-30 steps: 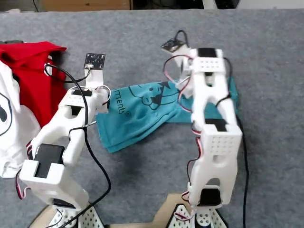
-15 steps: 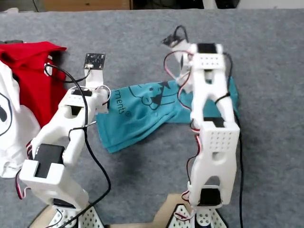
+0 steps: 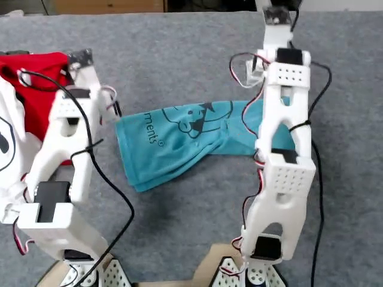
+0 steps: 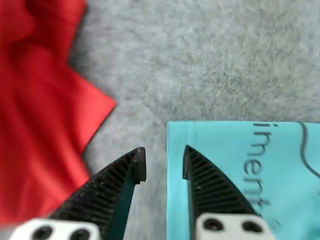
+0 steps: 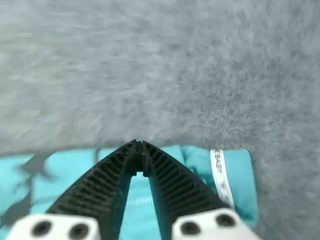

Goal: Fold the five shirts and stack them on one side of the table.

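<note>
A teal shirt (image 3: 179, 140) with dark print lies folded across the middle of the grey table. My left gripper (image 4: 164, 162) is open just above the shirt's left edge (image 4: 240, 190), one finger over the cloth and one over bare table. In the high view its dark finger (image 3: 116, 109) shows beside that edge. My right gripper (image 5: 138, 150) is shut with nothing between its tips, above the shirt's far edge by the white neck label (image 5: 218, 170). The right arm (image 3: 284, 107) stretches over the shirt's right part.
A red shirt (image 3: 36, 89) and a white shirt (image 3: 12, 155) lie heaped at the table's left edge, partly under the left arm. In the left wrist view the red shirt (image 4: 35, 115) lies close beside the gripper. Bare grey table (image 3: 179, 54) stretches behind the teal shirt.
The left arm has swung left off the teal shirt's corner, which now lies flat. The right arm has stretched farther back and to the right.
</note>
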Controlling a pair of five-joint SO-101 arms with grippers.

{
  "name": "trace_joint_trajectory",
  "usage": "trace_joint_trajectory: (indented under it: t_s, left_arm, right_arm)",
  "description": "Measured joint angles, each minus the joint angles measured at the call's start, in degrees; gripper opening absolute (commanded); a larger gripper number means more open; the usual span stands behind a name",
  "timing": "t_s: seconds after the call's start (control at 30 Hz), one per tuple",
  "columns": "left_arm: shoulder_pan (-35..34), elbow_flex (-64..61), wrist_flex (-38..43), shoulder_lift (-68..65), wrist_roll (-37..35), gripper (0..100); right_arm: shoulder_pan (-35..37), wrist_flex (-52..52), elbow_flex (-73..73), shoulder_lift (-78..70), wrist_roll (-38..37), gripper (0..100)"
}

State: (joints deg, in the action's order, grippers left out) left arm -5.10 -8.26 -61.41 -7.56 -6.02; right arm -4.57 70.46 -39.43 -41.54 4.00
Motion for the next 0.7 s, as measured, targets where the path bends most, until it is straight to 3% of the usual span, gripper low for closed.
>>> trace_joint_trajectory:
  t_s: [0.17,0.3,0.4,0.7]
  left_arm:
    - [0.4,11.1,-20.8,-0.4,-0.5,15]
    - [2.4,9.8,-25.3,-0.4,-0.5,18]
    - [3.0,6.1,-24.0,-0.4,-1.6,18]
    - [6.3,-8.9,-6.4,-0.7,-6.2,18]
  right_arm:
    - [-4.0,-4.2,-0.1,-1.1,1.3,0.5]
    - [-6.2,-7.6,-0.1,-3.8,1.3,0.5]
    - [-6.3,-8.7,-0.1,-4.7,1.3,0.5]
    - [-6.3,-10.8,-0.1,-4.8,1.3,0.5]
